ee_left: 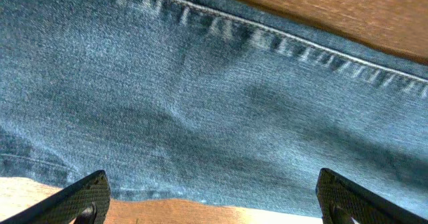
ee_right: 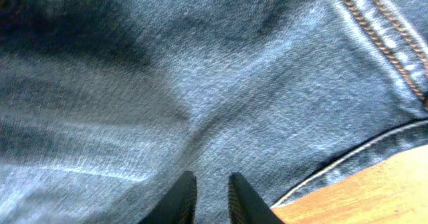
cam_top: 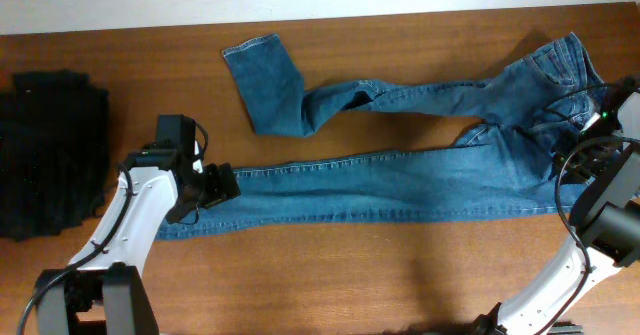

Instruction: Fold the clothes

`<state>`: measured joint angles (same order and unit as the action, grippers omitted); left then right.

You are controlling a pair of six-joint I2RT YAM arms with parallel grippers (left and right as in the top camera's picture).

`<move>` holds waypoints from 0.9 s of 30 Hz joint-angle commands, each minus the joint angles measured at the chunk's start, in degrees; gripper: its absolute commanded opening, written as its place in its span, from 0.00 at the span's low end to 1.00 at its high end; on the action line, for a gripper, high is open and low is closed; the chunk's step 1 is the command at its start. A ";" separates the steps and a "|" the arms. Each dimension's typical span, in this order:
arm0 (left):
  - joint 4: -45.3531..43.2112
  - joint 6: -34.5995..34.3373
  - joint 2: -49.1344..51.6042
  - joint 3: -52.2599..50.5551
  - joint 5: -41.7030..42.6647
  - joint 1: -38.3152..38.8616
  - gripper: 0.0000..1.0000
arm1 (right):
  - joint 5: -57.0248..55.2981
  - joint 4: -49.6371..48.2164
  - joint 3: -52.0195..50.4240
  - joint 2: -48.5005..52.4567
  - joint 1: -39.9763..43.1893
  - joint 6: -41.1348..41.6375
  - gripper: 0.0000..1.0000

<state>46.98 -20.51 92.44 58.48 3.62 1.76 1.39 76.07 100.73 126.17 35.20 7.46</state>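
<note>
at the far left of the overhead view the black garment pile [cam_top: 45,155] is cut by the frame's edge, and its folds are too dark to tell apart. the left arm [cam_top: 150,190] covers part of the lower leg of the jeans [cam_top: 400,180] near its left end. the right arm [cam_top: 610,175] hides part of the waistband at the right. in the wrist views the left fingers [ee_left: 79,198] and the right fingers [ee_right: 179,198] are cut off by the bottom edge.

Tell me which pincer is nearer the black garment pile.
Left. The left pincer hangs open over the jeans at the leg end, a short way right of the black pile in the overhead view. The right pincer is closing over denim at the waist end, far from it.
</note>
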 commanded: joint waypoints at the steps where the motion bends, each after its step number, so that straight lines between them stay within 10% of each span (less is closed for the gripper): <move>1: -1.77 0.92 -0.63 -2.27 -2.78 0.00 0.98 | -2.16 -0.35 0.35 -2.58 0.07 0.31 0.13; 27: -13.20 0.90 4.09 -8.41 -11.43 -0.07 0.97 | -9.40 -18.95 -19.04 -2.58 6.91 6.80 0.04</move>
<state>34.24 -20.51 93.60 51.09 -5.82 1.76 -5.37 58.76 84.82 121.36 40.01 12.49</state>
